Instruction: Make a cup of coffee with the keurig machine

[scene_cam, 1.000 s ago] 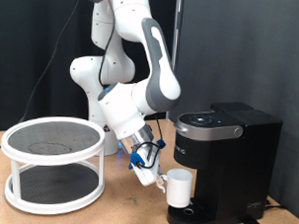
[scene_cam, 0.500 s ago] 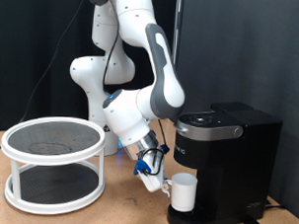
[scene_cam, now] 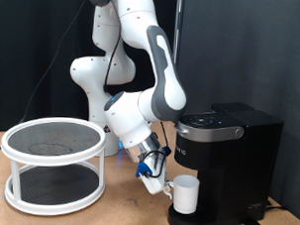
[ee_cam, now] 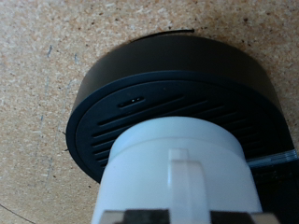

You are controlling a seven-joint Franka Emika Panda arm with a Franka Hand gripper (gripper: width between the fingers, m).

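Cup (scene_cam: 184, 193) sits on the keurig (scene_cam: 225, 160) drip base, under the spout; my gripper (scene_cam: 157, 182) at its nine o'clock clasps the handle. Brewing is unstarted, I judge.

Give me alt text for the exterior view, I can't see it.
A white robot arm's gripper holds a white cup by its handle side over the drip base of a black keurig machine. A white two-tier round rack stands at the view's left on a wooden table.
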